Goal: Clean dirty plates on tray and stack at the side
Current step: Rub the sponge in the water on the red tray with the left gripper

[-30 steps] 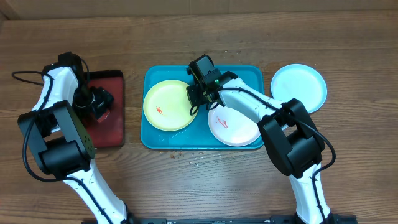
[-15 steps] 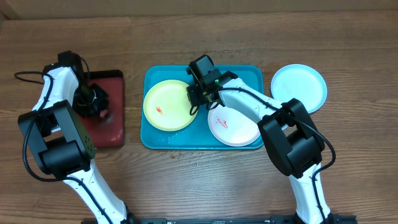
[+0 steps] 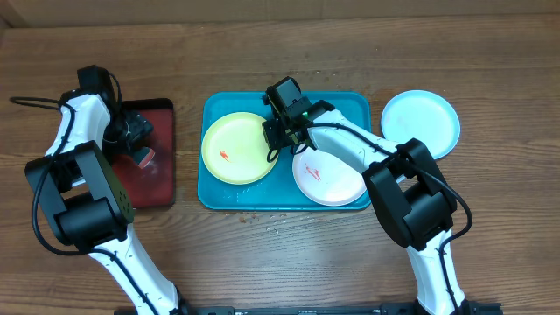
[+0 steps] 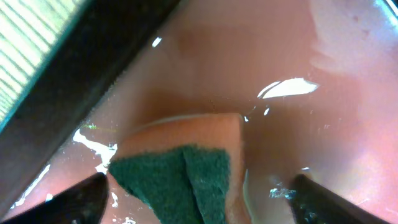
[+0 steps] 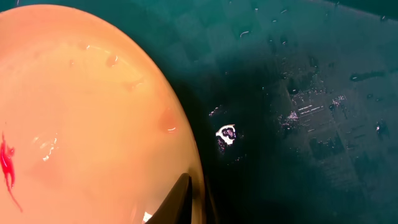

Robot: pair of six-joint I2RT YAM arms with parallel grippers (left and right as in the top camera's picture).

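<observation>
**Two plates waiting on the tray, one off to the side**

The wooden table [image 3: 280, 44] is filling the overhead view, and the big teal tray [image 3: 350, 103] is sitting at its middle, wet drops glinting on its floor. To the left, well apart from it, the smaller red tray [image 3: 157, 188] is lying with its long side running near to far.

On to the plates. The yellow-green plate [image 3: 232, 149] is resting in the left half of the teal tray, the white plate [image 3: 328, 179] is lying in the near right part, and the pale blue plate [image 3: 420, 122] is sitting on the bare table just right of the tray's far corner.

The right gripper [image 3: 273, 147] is reaching in over the tray's middle, and its fingers are pressing together on the right rim of the yellow-green plate; the wrist view is showing one dark fingertip right at that edge. The left gripper [image 3: 138, 142] is hanging over the far part of the red tray, fingers spread wide — a sponge [image 4: 186, 165], orange with a green scouring face, is lying between them, not clamped.

Smallest of all, a red smear [image 3: 224, 156] is showing on the yellow-green plate, and another is marking the white one.
</observation>
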